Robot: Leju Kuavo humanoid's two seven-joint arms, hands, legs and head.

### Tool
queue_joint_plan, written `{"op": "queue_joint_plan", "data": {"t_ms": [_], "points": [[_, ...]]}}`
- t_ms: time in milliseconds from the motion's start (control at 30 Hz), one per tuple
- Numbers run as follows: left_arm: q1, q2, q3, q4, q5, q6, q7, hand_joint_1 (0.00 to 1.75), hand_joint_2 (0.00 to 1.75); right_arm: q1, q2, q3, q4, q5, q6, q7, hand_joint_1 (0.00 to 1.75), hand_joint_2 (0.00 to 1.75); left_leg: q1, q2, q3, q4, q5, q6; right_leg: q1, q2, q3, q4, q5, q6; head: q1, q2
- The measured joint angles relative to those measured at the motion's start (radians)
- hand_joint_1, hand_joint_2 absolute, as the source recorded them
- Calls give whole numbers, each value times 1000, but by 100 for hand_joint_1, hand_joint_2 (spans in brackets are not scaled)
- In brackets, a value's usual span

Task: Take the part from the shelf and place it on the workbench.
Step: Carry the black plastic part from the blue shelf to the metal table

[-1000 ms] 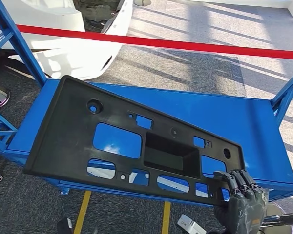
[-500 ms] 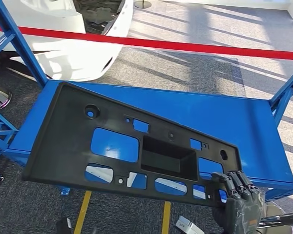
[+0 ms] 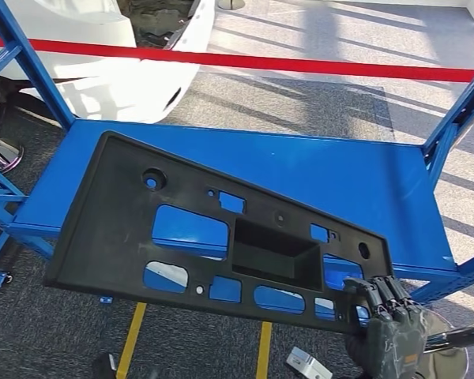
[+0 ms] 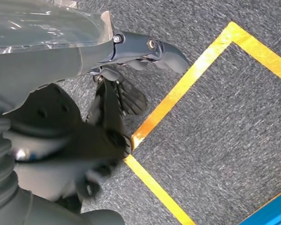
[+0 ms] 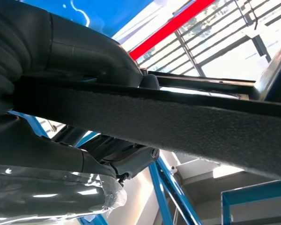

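Observation:
The part is a long black plastic panel [image 3: 115, 229] with several cut-outs and a rectangular recess. In the head view it lies tilted over the front of the blue shelf board [image 3: 354, 189], its left end overhanging the front edge. My right hand [image 3: 389, 332] grips its near right corner, fingers curled over the top. In the right wrist view the panel's edge [image 5: 174, 124] runs between the thumb [image 5: 89, 51] and the fingers below. My left hand [image 4: 125, 89] hangs over the grey carpet with its fingers apart, holding nothing.
Blue uprights [image 3: 26, 63] [image 3: 455, 118] flank the shelf board. Behind it run a red barrier tape [image 3: 318, 65] and a white car body shell [image 3: 115, 79]. Yellow floor lines [image 3: 130, 339] and a small grey box [image 3: 306, 365] lie below the shelf's front.
The whole picture has shifted slightly. The panel has come a little toward me over the shelf board, still gripped at its right corner by my right hand.

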Motion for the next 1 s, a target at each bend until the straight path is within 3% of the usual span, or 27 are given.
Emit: {"op": "queue_joint_plan", "data": {"t_ms": [67, 167, 200, 233, 300, 333, 367, 400, 433, 467, 533, 600, 667, 700, 733, 800, 833, 867, 900, 933, 1000], "points": [[-3, 0, 2, 0, 0, -2, -2, 0, 175, 1, 1, -2, 0, 1, 0, 0, 175, 175, -3, 0, 54, -93, 6, 5, 2, 0, -13, 10, 10, 10, 1, 0], [-2, 0, 5, 0, 0, -5, -4, 0, 175, 4, 2, -2, 0, 2, 0, 0, 175, 175, -6, 3, 49, -113, 14, 17, -1, 0, -26, 16, 18, 29, 1, 0], [-1, 0, 5, 0, 0, -5, -4, 0, 175, 6, 2, -2, 0, 2, -1, 1, 175, 175, -5, 5, 43, -114, 22, 24, -2, 1, -32, 31, -2, 34, 2, 0], [-1, -1, 6, 0, 0, -6, -4, 0, 175, 8, 2, -2, 0, 2, -1, 2, 175, 175, -4, 8, 34, -116, 31, 31, -4, 1, -42, 64, -39, 39, 3, 0], [-1, -1, 6, 0, 0, -6, -4, 0, 175, 9, 2, -2, 1, 0, -1, 3, 175, 175, -8, 12, 13, -114, 49, 40, -7, 1, -69, 180, -133, 46, 5, 0], [-1, 0, 6, 0, 0, -6, -4, 0, 175, 10, 2, -2, 2, 0, -1, 4, 175, 175, -10, 14, 2, -113, 57, 41, -8, 1, -79, 240, -164, 49, 5, 0], [-1, 0, 7, 0, 0, -6, -4, 0, 175, 11, 2, -2, 3, 0, -1, 4, 175, 175, -11, 15, -10, -112, 65, 42, -8, 0, -78, 278, -173, 50, 5, 0], [-1, 0, 7, 0, 0, -5, -4, 0, 175, 12, 2, -2, 5, 0, 0, 4, 175, 175, -13, 16, -22, -110, 73, 42, -8, 1, -61, 283, -162, 50, 5, 0], [-1, 0, 7, 0, 0, -5, -4, 0, 175, 13, 2, -2, 6, 0, 0, 5, 175, 175, -15, 16, -32, -107, 81, 41, -7, 1, -27, 249, -136, 48, 5, 0], [-1, 0, 7, 0, 0, -5, -4, 0, 175, 13, 2, -2, 7, 0, 0, 5, 175, 175, -16, 15, -42, -106, 88, 40, -7, 1, 23, 182, -109, 43, 5, 0], [-1, -1, 8, 0, 0, -5, -4, 0, 175, 11, 2, -2, 7, 0, -1, 6, 175, 175, -20, 14, -55, -103, 102, 35, -2, 3, 123, 28, -84, 31, 5, 0], [-1, -1, 8, 0, 0, -5, -4, 0, 175, 11, 3, -2, 7, 0, -1, 6, 175, 175, -19, 14, -64, -103, 117, 24, 4, 4, 163, -49, -87, 21, 4, 0], [0, -1, 8, 0, 0, -5, -4, 0, 175, 12, 3, -3, 7, 0, -1, 6, 175, 175, -15, 14, -73, -103, 124, 13, 6, 2, 155, -59, -75, 9, 4, 0], [1, -1, 8, 0, 0, -5, -4, 0, 175, 11, 4, -3, 7, 0, -1, 6, 175, 175, -14, 13, -81, -93, 107, 8, 5, -1, 146, -62, -65, 1, 4, 0], [1, -1, 9, 0, 0, -4, -4, 0, 175, 11, 4, -3, 7, 0, -1, 6, 175, 175, -13, 11, -91, -65, 71, 4, 4, -3, 134, -63, -53, -7, 3, 0], [1, -1, 9, 0, 0, -4, -4, 0, 175, 11, 5, -2, 7, 0, -1, 6, 175, 175, -12, 10, -121, 45, -30, -2, 4, -6, 104, -58, -33, -17, 2, 0], [1, -1, 10, 0, 0, -4, -4, 0, 175, 11, 5, -2, 7, 0, -1, 6, 175, 175, -11, 10, -134, 110, -66, -5, 5, -7, 87, -53, -24, -18, 2, 0], [1, -1, 10, 0, 0, -4, -4, 0, 175, 11, 5, -2, 7, 0, -1, 6, 175, 175, -11, 10, -138, 158, -78, -7, 6, -8, 69, -47, -15, -18, 2, 0], [1, -1, 11, 0, 0, -4, -4, 0, 175, 11, 5, -2, 8, 0, -1, 6, 175, 175, -10, 10, -129, 177, -67, -8, 7, -9, 50, -40, -6, -17, 3, 0], [1, -1, 11, 0, 0, -4, -4, 0, 175, 12, 5, -2, 8, 0, -1, 6, 175, 175, -9, 10, -105, 162, -40, -9, 7, -9, 30, -31, 1, -15, 3, 0], [-1, -1, 12, 0, 0, -4, -4, 0, 175, 12, 5, -3, 8, 0, -1, 6, 175, 175, -7, 10, -17, 47, 6, -9, 7, -8, -8, -8, 13, -7, 2, 0]]}}
